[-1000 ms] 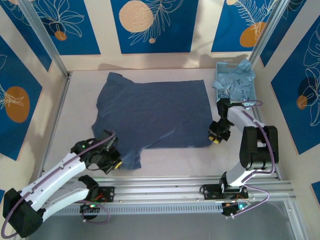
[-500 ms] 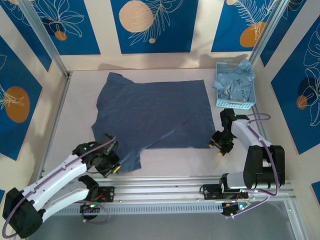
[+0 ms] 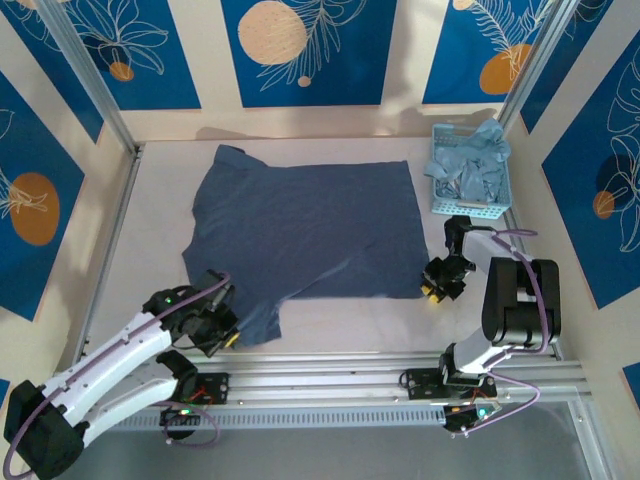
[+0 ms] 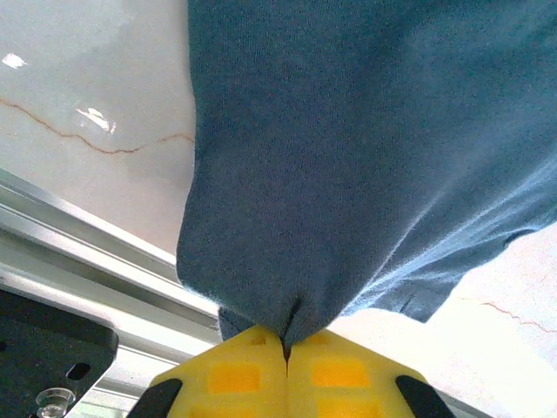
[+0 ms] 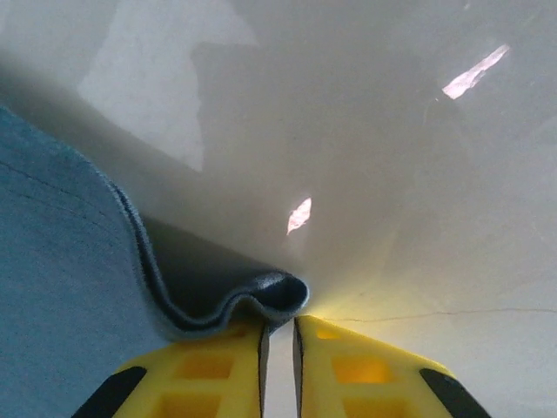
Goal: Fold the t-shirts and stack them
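The left gripper [image 4: 285, 345] is clamped on the dark slate-blue t-shirt [image 3: 310, 225]: in the left wrist view its yellow pads meet at bottom centre with a pucker of cloth nipped between them, and the fabric fans up and to the right from that pinch. In the top view it sits at lower left, on the flap that juts from the shirt's lower-left corner, probably a sleeve. The right gripper [image 3: 437, 283] sits right of centre, at the shirt's lower-right corner. Its wrist view shows the fingers drawn almost together with a thin slit between them and the curled hem [image 5: 261, 300] humped against the tip of the left one; I cannot tell whether any cloth is actually held. The shirt lies spread flat across the middle of the table [image 3: 160, 200], its long axis running left to right, so both grippers are on its lower edge and the whole body lies above them in the frame. My guess is that the next move carries that edge upward over the body, and it depends on both corners being held alike. At upper right the light blue basket [image 3: 478, 208] holds the paler t-shirts [image 3: 470, 160] in a crumpled heap, just above the right arm and close enough to crowd a lift. The metal rail [image 3: 330, 362] runs just below the grippers.
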